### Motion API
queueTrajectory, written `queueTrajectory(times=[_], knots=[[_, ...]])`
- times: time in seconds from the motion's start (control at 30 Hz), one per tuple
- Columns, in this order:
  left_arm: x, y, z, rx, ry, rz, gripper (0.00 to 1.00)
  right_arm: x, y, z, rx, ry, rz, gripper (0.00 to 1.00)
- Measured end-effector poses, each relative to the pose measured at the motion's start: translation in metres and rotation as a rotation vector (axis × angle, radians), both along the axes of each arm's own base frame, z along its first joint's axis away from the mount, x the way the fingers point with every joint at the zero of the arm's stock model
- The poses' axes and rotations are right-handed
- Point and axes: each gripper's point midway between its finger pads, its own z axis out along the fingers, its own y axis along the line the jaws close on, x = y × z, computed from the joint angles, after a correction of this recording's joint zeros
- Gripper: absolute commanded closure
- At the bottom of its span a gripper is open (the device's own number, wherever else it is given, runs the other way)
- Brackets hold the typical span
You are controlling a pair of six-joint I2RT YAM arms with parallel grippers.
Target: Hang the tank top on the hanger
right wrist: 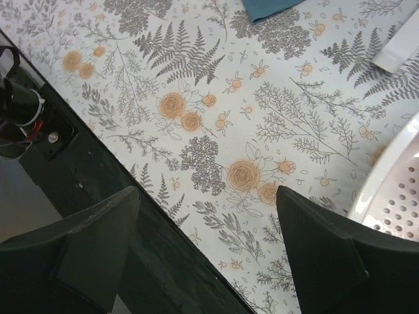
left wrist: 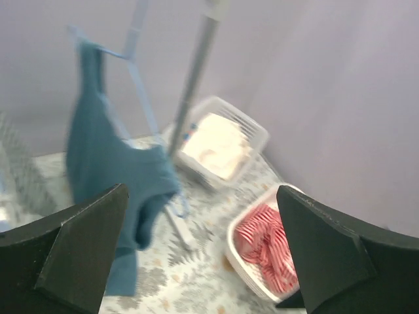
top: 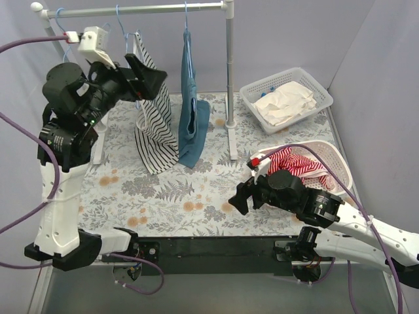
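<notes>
The tank top (top: 156,124), white with thin black stripes, hangs from a light-blue hanger (top: 122,25) hooked on the rack's rail. Only a blurred striped strip of it shows at the left edge of the left wrist view (left wrist: 18,175). My left gripper (top: 149,77) is raised beside the top's upper part, apart from it. It is open and empty in the left wrist view (left wrist: 201,190). My right gripper (top: 243,191) is open and empty low over the table's near edge, and shows in the right wrist view (right wrist: 208,191).
A teal-blue garment (top: 192,118) hangs right of the tank top on its own hanger (left wrist: 131,59). The rack's right post (top: 229,72) stands mid-table. A white basket (top: 321,98) holds white cloth; another (top: 340,163) holds a red-and-white striped garment (top: 298,163). Another hanger hook (top: 60,19) hangs far left.
</notes>
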Motion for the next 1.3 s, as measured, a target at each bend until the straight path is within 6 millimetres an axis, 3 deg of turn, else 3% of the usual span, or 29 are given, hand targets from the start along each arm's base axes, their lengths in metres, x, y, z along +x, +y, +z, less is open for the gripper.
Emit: queueTrajectory(times=[0.07, 0.13, 0.2, 0.3, 0.4, 0.47, 0.53, 0.67, 0.8, 0.87, 1.1, 1.3], knots=[[-0.014, -0.029, -0.001, -0.009, 0.001, -0.09, 0.02, 0.004, -0.003, 0.001, 0.002, -0.009, -0.028, 0.06], [-0.028, -0.062, -0.018, -0.01, 0.033, -0.186, 0.02, 0.006, -0.008, 0.002, 0.012, -0.011, -0.062, 0.05], [-0.034, -0.084, -0.054, 0.005, 0.11, -0.22, 0.02, 0.008, -0.013, -0.002, 0.017, -0.005, -0.093, 0.04], [-0.069, -0.135, -0.132, 0.09, 0.264, -0.316, 0.02, 0.009, -0.024, -0.014, 0.016, 0.013, -0.146, 0.02], [-0.11, -0.169, -0.205, 0.191, 0.381, -0.369, 0.02, 0.008, -0.036, -0.026, 0.004, 0.037, -0.198, 0.01], [-0.139, -0.174, -0.258, 0.25, 0.455, -0.393, 0.02, 0.01, -0.043, -0.026, 0.011, 0.042, -0.244, 0.01], [-0.154, -0.167, -0.291, 0.274, 0.509, -0.376, 0.02, 0.013, -0.048, -0.025, 0.025, 0.043, -0.282, 0.01], [-0.168, -0.155, -0.334, 0.251, 0.57, -0.314, 0.02, 0.017, -0.058, -0.023, 0.051, 0.044, -0.352, 0.01], [-0.17, -0.149, -0.363, 0.221, 0.631, -0.243, 0.02, 0.019, -0.063, -0.025, 0.058, 0.047, -0.389, 0.01], [-0.169, -0.143, -0.367, 0.182, 0.647, -0.209, 0.02, 0.02, -0.066, -0.029, 0.046, 0.052, -0.403, 0.01], [-0.163, -0.132, -0.342, 0.021, 0.606, -0.167, 0.02, 0.023, -0.072, -0.033, 0.022, 0.045, -0.434, 0.01], [-0.16, -0.133, -0.344, 0.031, 0.6, -0.154, 0.02, 0.025, -0.071, -0.045, -0.048, 0.047, -0.433, 0.01]])
